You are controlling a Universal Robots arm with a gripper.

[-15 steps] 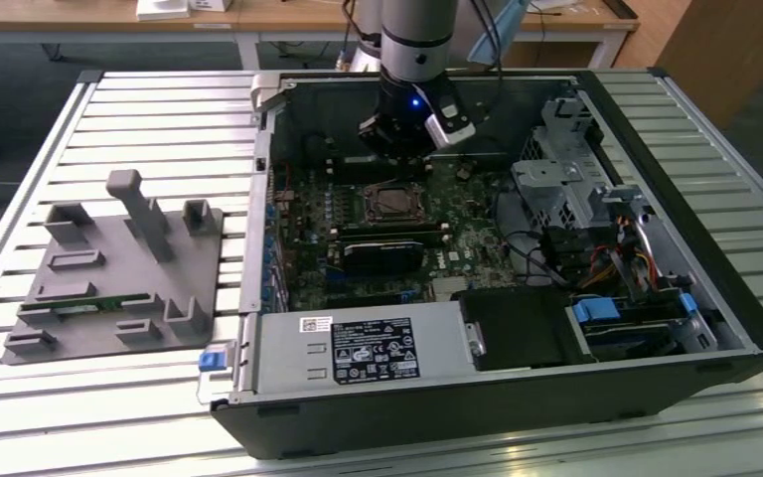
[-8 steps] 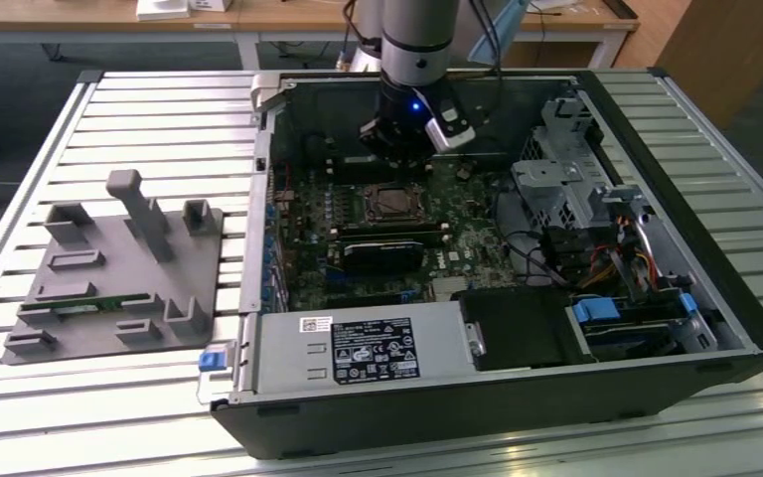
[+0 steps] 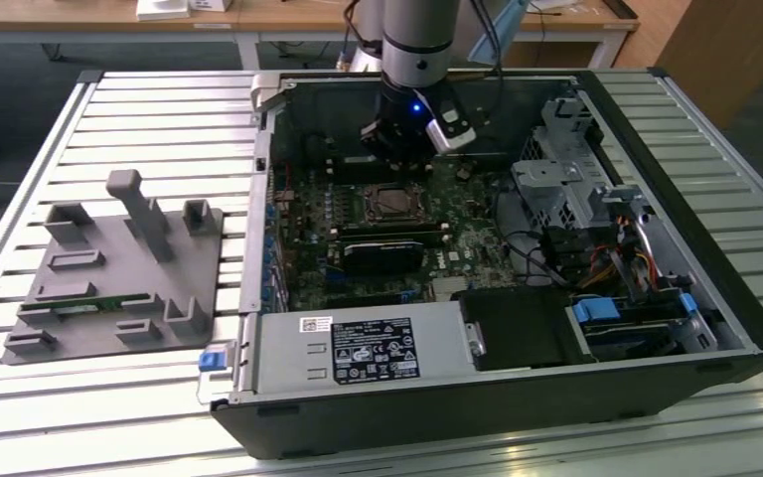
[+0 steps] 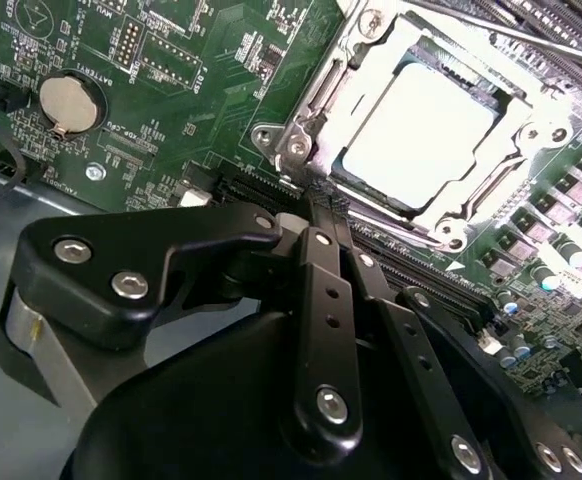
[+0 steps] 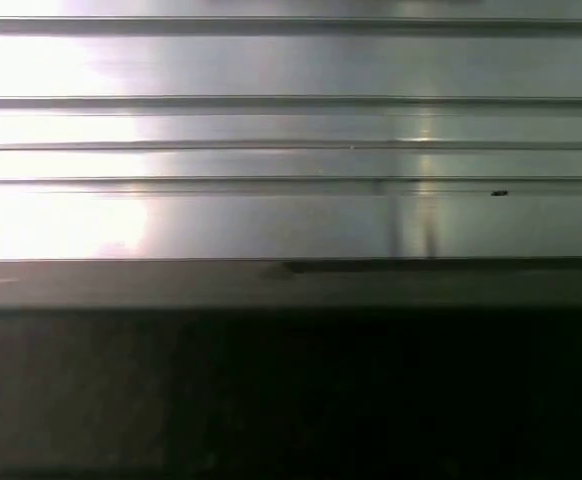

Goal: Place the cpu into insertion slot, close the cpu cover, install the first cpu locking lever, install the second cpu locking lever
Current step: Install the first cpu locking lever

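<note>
Open PC case (image 3: 699, 328) lies on a slatted metal table (image 3: 156, 109); a grey fixture block (image 3: 116, 268) sits on the table at the exterior view's left, close beside the case. Inside the case: green motherboard (image 3: 309, 248), a black card (image 3: 384, 254) just nearer than the socket, a power supply (image 3: 362, 350) along the near wall, drive cages and cables at the exterior view's right.

The arm (image 3: 421, 40) reaches down into the far part of the case; the gripper (image 3: 401, 149) hangs just beyond the insertion slot (image 3: 392, 202), close above the board. In the second wrist view the gripper (image 4: 316, 215) shows its fingers (image 4: 326, 300) drawn together, nothing between them, the tip just beside the socket corner.

The cpu (image 4: 419, 135), pale silvery square, lies flat in the slot. The cpu cover (image 4: 516, 125) is down around it, framing the chip. A coin cell (image 4: 69, 102) sits on the board well to one side.
</note>
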